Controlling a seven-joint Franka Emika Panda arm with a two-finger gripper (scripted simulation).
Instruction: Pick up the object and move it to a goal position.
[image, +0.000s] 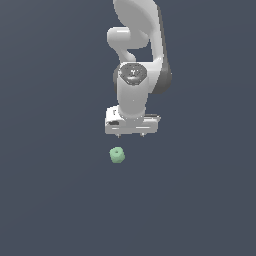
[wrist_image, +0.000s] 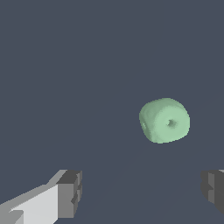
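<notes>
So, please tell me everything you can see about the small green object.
The object is a small pale mint-green chunk, rounded and roughly cylindrical, with a matte, smooth look. The wrist view shows a small dark dimple in the middle of one flat face, and softened edges. It lies alone on the plain dark grey surface; nothing else touches it. The white gripper hangs above it, open, displaced toward the exterior view's right, and is much wider than the object. It is not yet grasped.

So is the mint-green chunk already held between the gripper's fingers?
No: in the wrist view the mint-green chunk lies apart from the open gripper, clear of both fingers.
</notes>
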